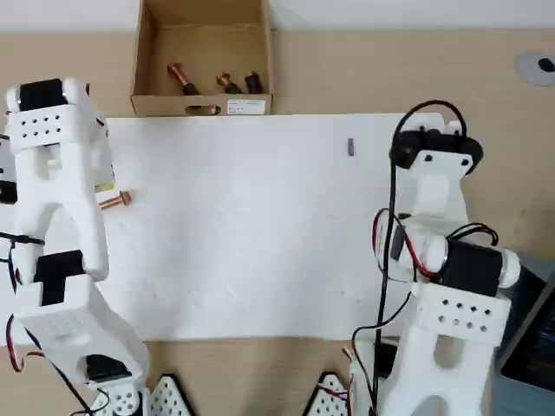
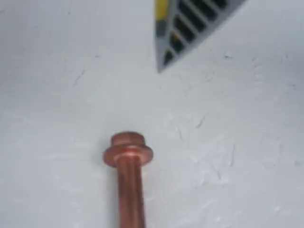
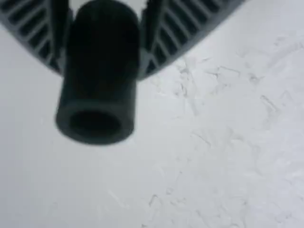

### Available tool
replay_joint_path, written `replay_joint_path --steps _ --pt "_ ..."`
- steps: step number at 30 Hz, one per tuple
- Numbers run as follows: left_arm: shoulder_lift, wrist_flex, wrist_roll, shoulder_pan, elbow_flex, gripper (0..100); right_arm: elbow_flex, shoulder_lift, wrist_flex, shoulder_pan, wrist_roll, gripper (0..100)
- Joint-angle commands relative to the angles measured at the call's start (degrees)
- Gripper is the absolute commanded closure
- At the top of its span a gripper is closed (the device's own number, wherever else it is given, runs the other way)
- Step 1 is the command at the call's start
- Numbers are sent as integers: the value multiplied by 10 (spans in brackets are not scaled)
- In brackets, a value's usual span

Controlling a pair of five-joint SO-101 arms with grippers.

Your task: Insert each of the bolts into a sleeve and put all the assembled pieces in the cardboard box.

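The right gripper (image 3: 104,38) clamps a black cylindrical sleeve (image 3: 97,104) above the white counter (image 1: 260,225), well apart from the brown cardboard box (image 1: 165,105). A copper flanged bolt (image 2: 128,175) lies flat just beside the left gripper (image 2: 180,33); whether that gripper is wide or narrow I cannot tell.

Robotics lab bench: wooden table (image 1: 347,74) under a white sheet (image 1: 260,225), white printed arms at frame left (image 1: 61,165) and right (image 1: 442,260), exposed wiring (image 1: 388,217), cardboard box (image 1: 139,69) upper left.
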Motion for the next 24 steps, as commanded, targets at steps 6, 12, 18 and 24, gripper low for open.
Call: replay_joint_path --steps 6,12,18,24 --pt "-33 4 -221 3 -26 704 -22 -14 -11 2 1 987" --pt "-37 4 -440 3 -33 707 -20 -14 -11 2 1 987" --pt "-37 4 -754 -29 -33 707 -20 -14 -11 2 1 987" --pt "-35 27 -995 -60 -33 708 -21 -13 -10 2 1 987"
